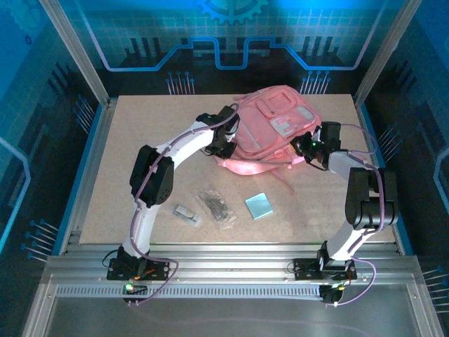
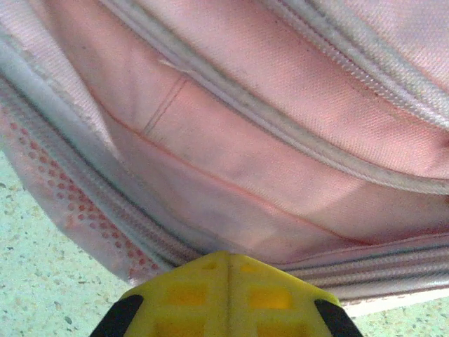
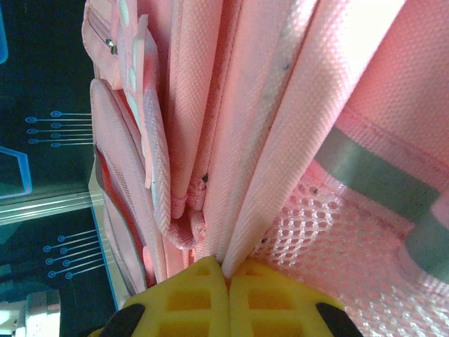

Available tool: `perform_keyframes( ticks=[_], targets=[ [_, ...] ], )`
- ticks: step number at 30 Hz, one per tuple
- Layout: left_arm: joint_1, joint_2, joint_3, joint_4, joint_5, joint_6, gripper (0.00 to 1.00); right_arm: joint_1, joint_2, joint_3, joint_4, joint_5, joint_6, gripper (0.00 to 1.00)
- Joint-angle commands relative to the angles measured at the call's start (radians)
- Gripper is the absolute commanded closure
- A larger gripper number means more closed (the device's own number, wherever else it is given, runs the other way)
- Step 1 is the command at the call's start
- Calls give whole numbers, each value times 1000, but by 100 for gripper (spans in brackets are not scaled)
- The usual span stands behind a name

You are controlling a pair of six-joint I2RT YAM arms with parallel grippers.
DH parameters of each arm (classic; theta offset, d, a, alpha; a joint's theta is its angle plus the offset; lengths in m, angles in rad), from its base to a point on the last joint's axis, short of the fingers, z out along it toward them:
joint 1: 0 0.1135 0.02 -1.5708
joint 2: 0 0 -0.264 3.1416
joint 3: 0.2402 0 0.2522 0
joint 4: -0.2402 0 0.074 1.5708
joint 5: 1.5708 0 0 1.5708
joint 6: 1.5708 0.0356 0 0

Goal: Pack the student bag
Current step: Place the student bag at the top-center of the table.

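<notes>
Soft pink student bag (image 1: 273,130), front up, lighter pockets.

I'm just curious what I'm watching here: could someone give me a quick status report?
Left gripper shut against bag. Right gripper shut, pinching a bag fold. Bag lies on table; three small items loose in front, not packed.

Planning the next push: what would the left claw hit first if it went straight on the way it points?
The student bag: its pink fabric lies right ahead of the shut left claw, seemingly touching its tips.
</notes>
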Motion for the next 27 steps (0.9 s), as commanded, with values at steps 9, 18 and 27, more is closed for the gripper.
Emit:
perform_keyframes(
  ticks=[9, 18, 27],
  targets=[
    [-50, -57, -134, 132, 87, -196, 92, -35, -144, 44, -220, 86, -132, 41],
    [-49, -58, -231, 204, 106, -239, 93, 93, -199, -24, -171, 41, -74, 43],
    [-49, -55, -271, 252, 105, -258, 93, 219, -21, 0, -17, 46, 4, 44]
  ],
)
